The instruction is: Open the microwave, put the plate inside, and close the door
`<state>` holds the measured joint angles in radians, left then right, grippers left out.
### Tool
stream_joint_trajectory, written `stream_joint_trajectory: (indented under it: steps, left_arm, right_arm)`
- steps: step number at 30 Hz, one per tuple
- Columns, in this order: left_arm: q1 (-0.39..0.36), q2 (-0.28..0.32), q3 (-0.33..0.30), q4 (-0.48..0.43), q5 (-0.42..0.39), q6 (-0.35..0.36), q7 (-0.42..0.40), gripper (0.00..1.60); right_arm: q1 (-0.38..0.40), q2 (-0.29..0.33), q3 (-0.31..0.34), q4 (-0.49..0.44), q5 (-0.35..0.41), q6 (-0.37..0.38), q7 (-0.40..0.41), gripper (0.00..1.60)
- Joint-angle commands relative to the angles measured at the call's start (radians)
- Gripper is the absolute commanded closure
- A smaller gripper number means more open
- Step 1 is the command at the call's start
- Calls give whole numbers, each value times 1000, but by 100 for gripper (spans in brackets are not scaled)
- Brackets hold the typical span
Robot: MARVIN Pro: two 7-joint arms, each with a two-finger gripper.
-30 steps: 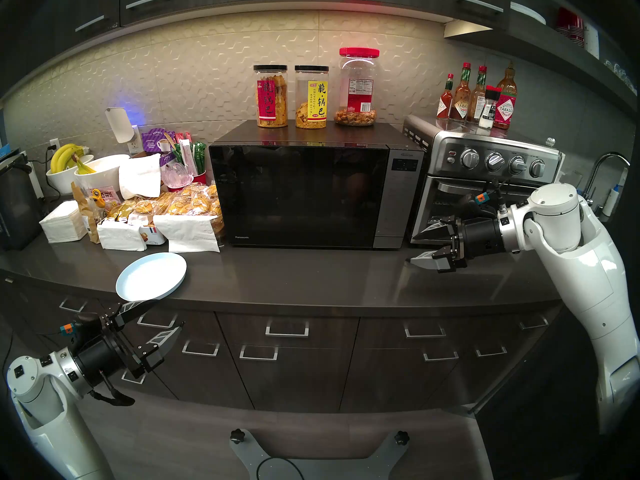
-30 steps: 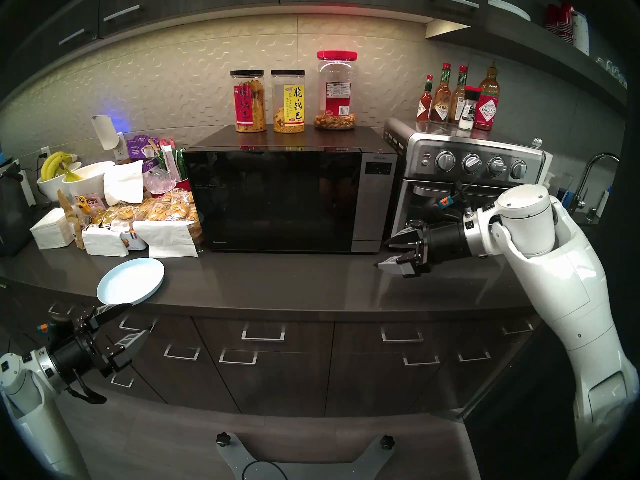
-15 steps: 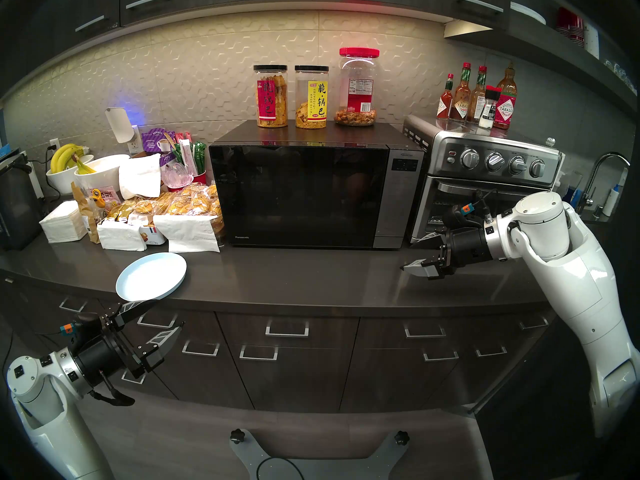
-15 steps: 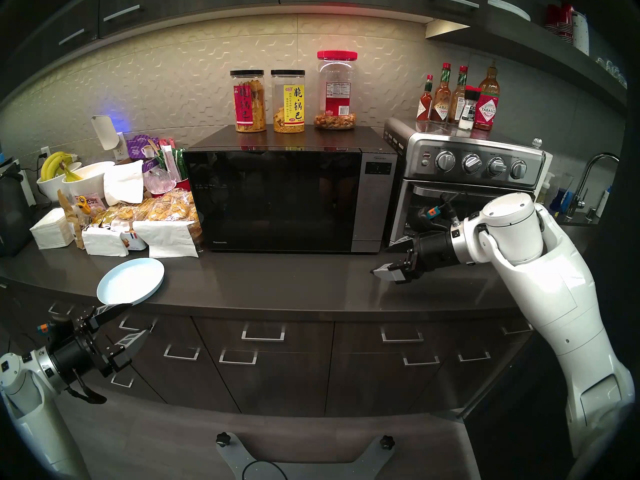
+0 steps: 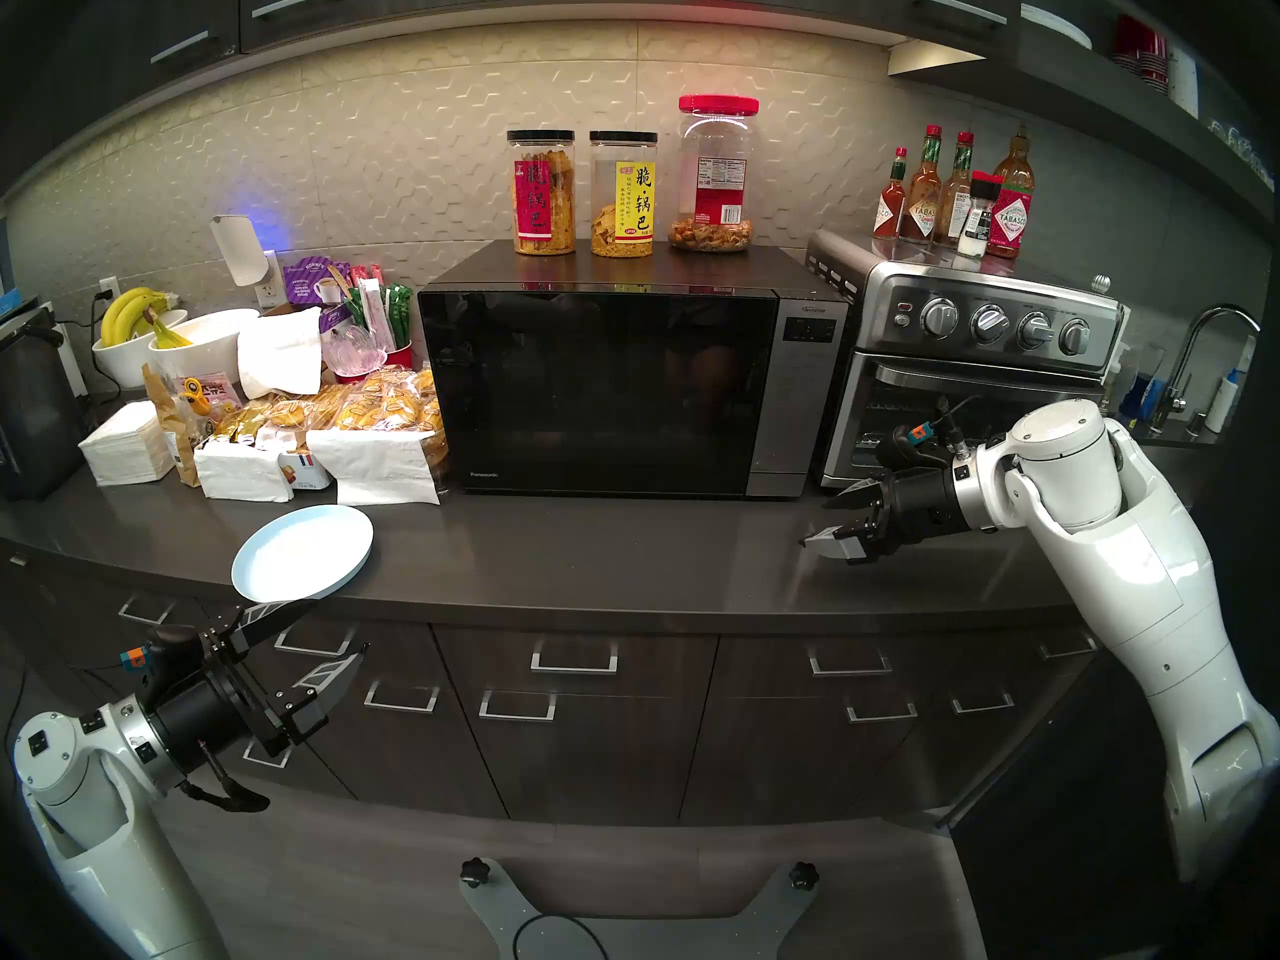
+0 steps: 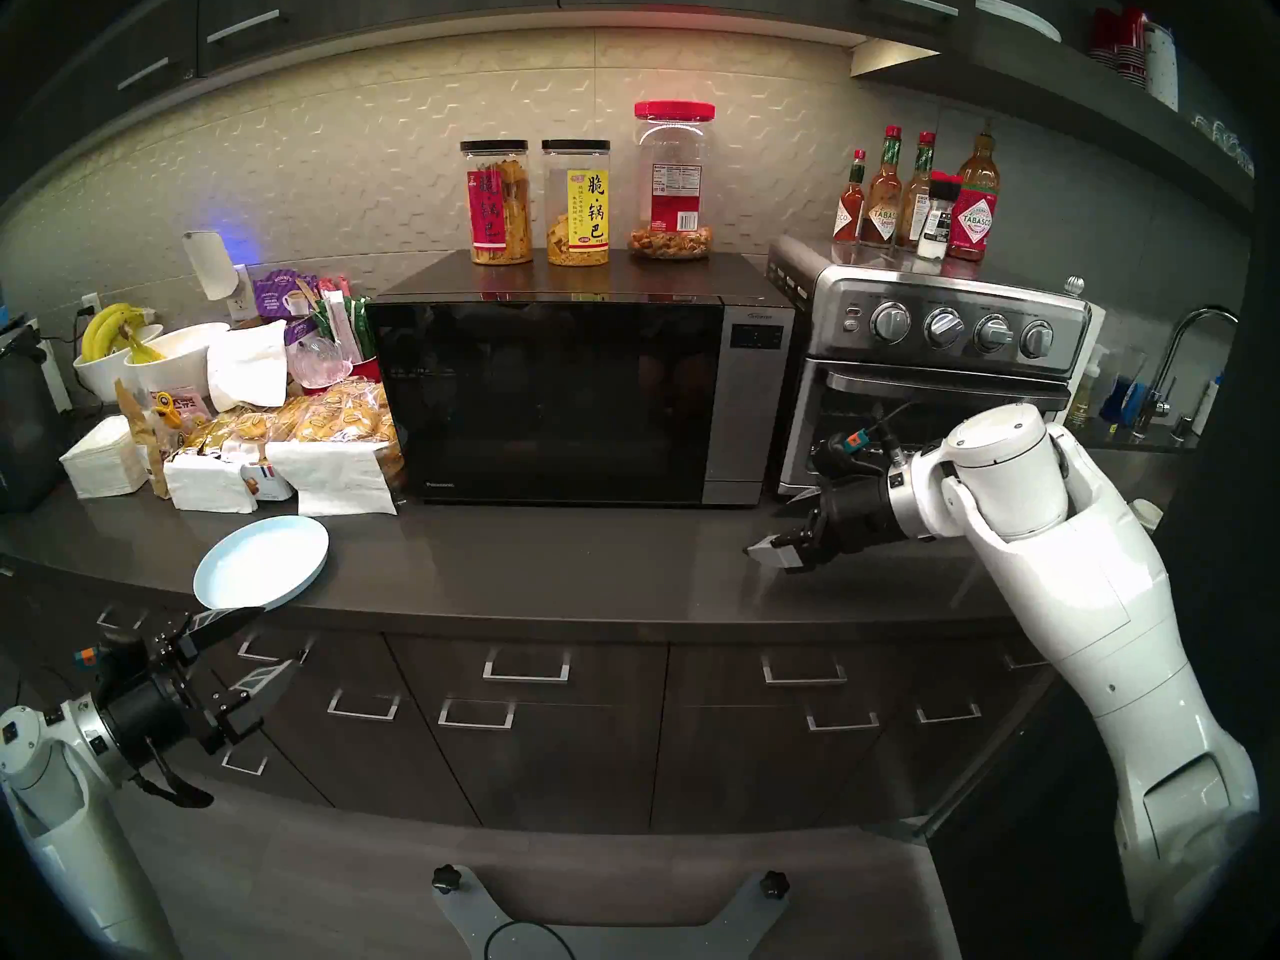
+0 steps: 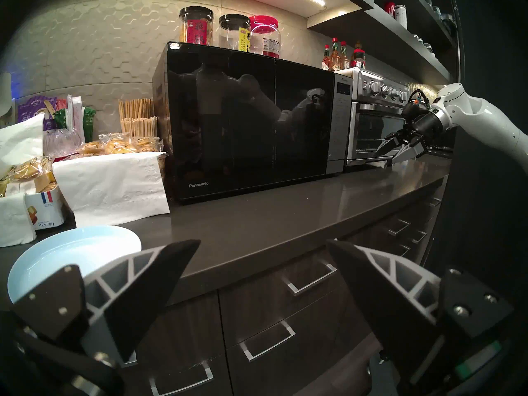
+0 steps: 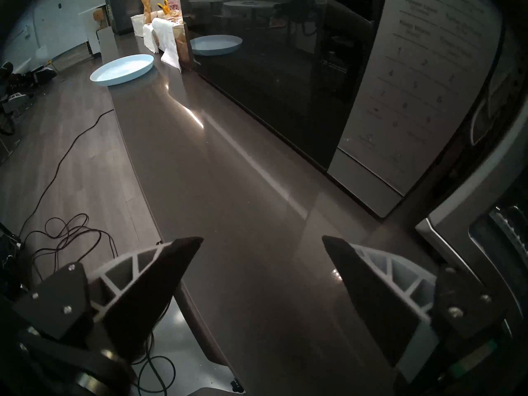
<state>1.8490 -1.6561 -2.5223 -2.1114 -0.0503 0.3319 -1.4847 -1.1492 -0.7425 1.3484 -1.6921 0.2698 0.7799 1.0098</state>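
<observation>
Squarely front-facing, the microwave [image 5: 630,390] stretches widthwise along the counter [image 5: 623,557], door [image 5: 596,390] shut.

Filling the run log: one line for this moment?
black glass microwave door: closed | pale blue round plate: on counter | left gripper: open | right gripper: open, empty

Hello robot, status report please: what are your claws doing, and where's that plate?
Both claws open, empty: left claw below the counter edge, right claw over the counter by the toaster oven. Plate on the counter, untouched. Microwave door shut; nothing blocking it.
</observation>
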Motion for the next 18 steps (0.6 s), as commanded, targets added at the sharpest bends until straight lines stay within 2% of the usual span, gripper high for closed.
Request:
stream_joint_trajectory:
  steps: [1, 5, 7, 10, 15, 16, 18]
  left_arm:
    - [2, 1, 2, -9, -6, 0, 1, 0]
    - [2, 1, 2, -10, -5, 0, 1, 0]
    - [2, 1, 2, -10, -5, 0, 1, 0]
    - [2, 1, 2, -10, -5, 0, 1, 0]
    - [2, 1, 2, -10, -5, 0, 1, 0]
    - [2, 1, 2, -10, -5, 0, 1, 0]
    - [2, 1, 2, -10, -5, 0, 1, 0]
  right_arm:
    - [-2, -17, 16, -13, 11, -9, -8, 0]
    - [-4, -31, 20, -11, 11, 17, -29, 0]
    - [-3, -38, 20, -9, 8, 27, -41, 6]
    - [-3, -48, 18, -6, 6, 41, -54, 32]
    - [-2, -72, 14, 3, -3, 58, -90, 67]
    - [-2, -76, 13, 5, -5, 59, -97, 80]
    - [-4, -84, 12, 7, -10, 55, -112, 83]
